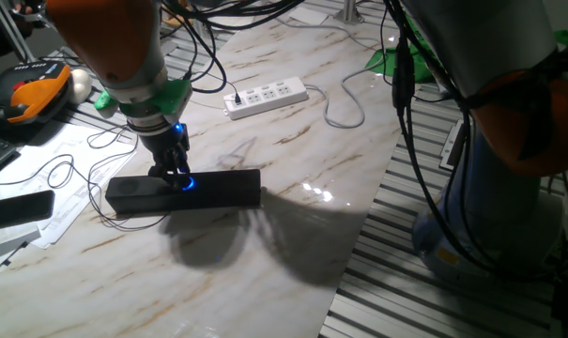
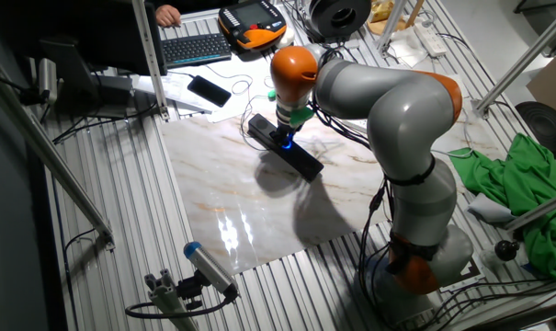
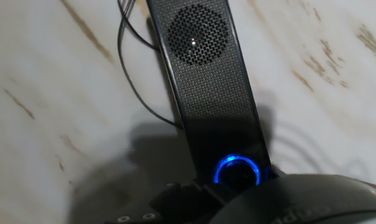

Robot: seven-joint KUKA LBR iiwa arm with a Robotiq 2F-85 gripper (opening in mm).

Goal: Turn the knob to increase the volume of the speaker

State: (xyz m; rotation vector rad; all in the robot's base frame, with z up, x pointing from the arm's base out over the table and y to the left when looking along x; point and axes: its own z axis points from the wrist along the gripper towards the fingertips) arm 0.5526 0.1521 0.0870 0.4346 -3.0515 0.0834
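- The marble counter (image 1: 293, 244) carries the speaker and power strip, lying across slatted metal.
- The arm (image 2: 388, 110), grey with orange joints, bends down over the counter's middle.
- The speaker (image 1: 218, 188) lies flat on the counter, a long black bar; in the hand view it runs from 12 o'clock down toward 6, with its round mesh grille at the top.
- A white power strip (image 1: 268, 96) sits well apart, at about 1 o'clock from the speaker in one fixed view.
- The claw (image 1: 174, 175) stands upright over the bar's middle, right at the knob; whether it grips I cannot tell.
- The knob (image 3: 237, 171) glows with a blue ring, on the bar, partly under the claw's dark body.
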